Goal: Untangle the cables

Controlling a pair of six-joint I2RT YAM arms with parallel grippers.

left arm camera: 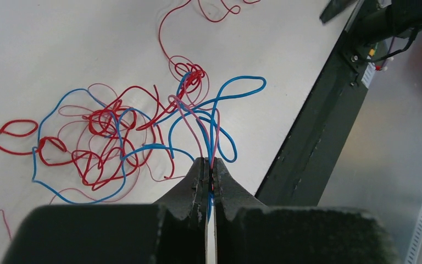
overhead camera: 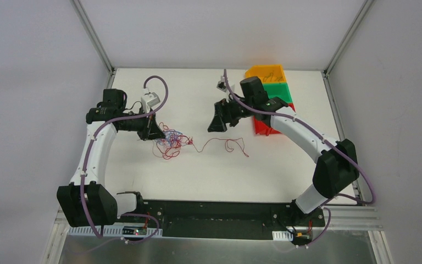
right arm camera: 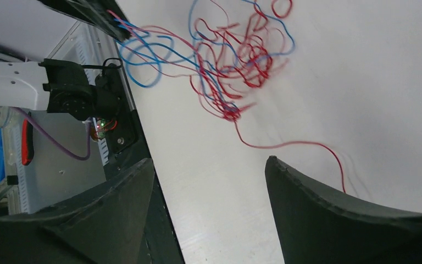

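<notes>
The cables (overhead camera: 169,142) are a tangle of thin red and light blue wires on the white table, left of centre. My left gripper (overhead camera: 155,132) is at the tangle's left edge. In the left wrist view the left gripper (left arm camera: 210,165) is shut on a few blue and red strands that run up into the tangle (left arm camera: 110,132). One red cable (overhead camera: 220,142) trails out of the tangle to the right. My right gripper (overhead camera: 217,124) hovers above that strand, open. In the right wrist view the right gripper (right arm camera: 210,159) has only bare table between its fingers. The tangle (right arm camera: 236,49) is blurred there.
Orange (overhead camera: 265,72), green (overhead camera: 277,91) and red (overhead camera: 264,129) bins stand in a row at the back right, close behind the right arm. A small white device (overhead camera: 150,102) sits behind the left gripper. The black base rail (overhead camera: 214,212) runs along the near edge.
</notes>
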